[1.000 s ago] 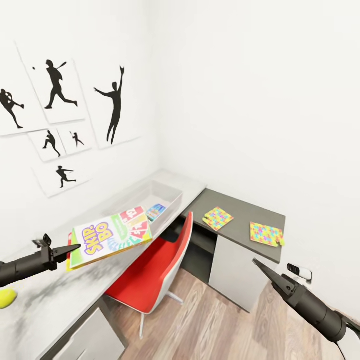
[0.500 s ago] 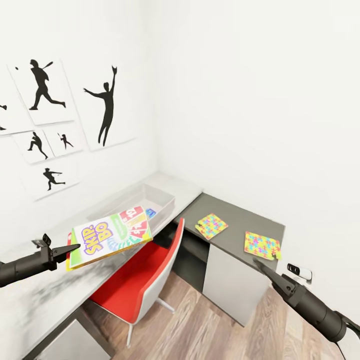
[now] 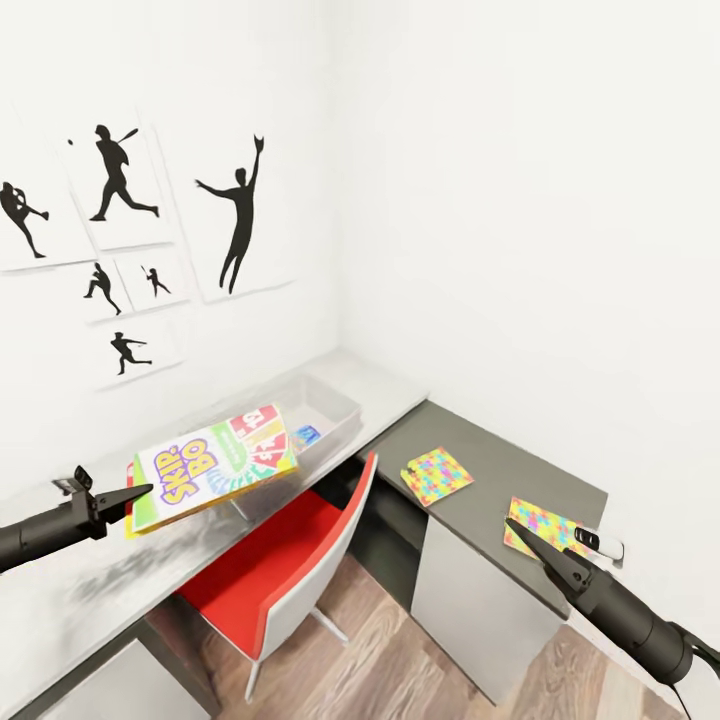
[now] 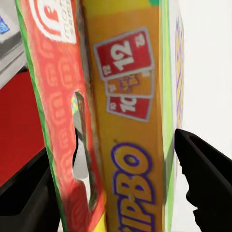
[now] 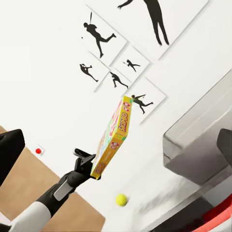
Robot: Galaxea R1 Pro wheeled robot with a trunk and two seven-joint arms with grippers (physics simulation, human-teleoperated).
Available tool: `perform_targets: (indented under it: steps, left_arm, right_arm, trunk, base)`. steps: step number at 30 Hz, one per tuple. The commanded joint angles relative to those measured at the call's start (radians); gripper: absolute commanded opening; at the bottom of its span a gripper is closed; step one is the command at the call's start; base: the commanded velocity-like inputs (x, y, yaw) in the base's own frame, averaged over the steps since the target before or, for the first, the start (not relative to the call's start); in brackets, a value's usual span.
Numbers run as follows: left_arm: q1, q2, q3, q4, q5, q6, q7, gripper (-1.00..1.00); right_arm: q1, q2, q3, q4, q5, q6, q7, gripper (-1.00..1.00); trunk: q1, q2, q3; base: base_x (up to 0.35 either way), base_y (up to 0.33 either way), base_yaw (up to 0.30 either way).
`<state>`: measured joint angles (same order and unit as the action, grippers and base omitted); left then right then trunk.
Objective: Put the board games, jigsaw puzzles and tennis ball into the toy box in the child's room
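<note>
- Left gripper [image 3: 138, 494] is clamped on the Skip-Bo board game [image 3: 212, 465], held above the table [image 3: 90, 590], at 8 o'clock of the toy box [image 3: 335, 405].
- Right gripper [image 3: 527, 541] hangs empty, jaws apparently parted.
- A small blue game [image 3: 307, 434] seemingly lies boxed already.
- Both jigsaw puzzles [image 3: 438, 475] and the tennis ball [image 5: 121, 199] remain out.

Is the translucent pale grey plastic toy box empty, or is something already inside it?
Not empty. In the head view a small blue flat box lies on the floor of the translucent grey toy box; the Skip-Bo box hides the rest.
</note>
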<state>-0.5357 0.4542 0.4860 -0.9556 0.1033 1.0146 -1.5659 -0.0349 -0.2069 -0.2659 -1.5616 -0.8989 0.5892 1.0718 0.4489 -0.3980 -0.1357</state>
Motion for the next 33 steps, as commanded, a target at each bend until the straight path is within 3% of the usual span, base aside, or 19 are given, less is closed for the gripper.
perform_targets:
  steps: [1, 15, 33]
  left_arm:
    - [-0.001, 0.0, 0.001, 0.0, -0.002, 0.01, -0.005, -1.0]
    - [0.0, 0.0, 0.006, 0.0, -0.002, 0.01, -0.005, -1.0]
    - [0.0, -0.002, 0.006, 0.0, -0.002, 0.01, -0.005, -1.0]
  right_arm:
    - [0.0, 0.0, 0.0, 0.0, -0.006, 0.007, 0.0, 1.0]
    - [0.0, -0.002, -0.001, 0.0, -0.006, 0.007, 0.002, 1.0]
    - [0.0, -0.002, 0.001, 0.0, -0.006, 0.007, 0.003, 1.0]
  trunk:
    - [0.001, -0.002, -0.002]
    - [0.001, -0.002, 0.016]
    - [0.001, -0.002, 0.018]
  base:
    - [0.275, -0.151, 0.274]
    - [0.31, -0.021, 0.091]
    - [0.252, -0.041, 0.003]
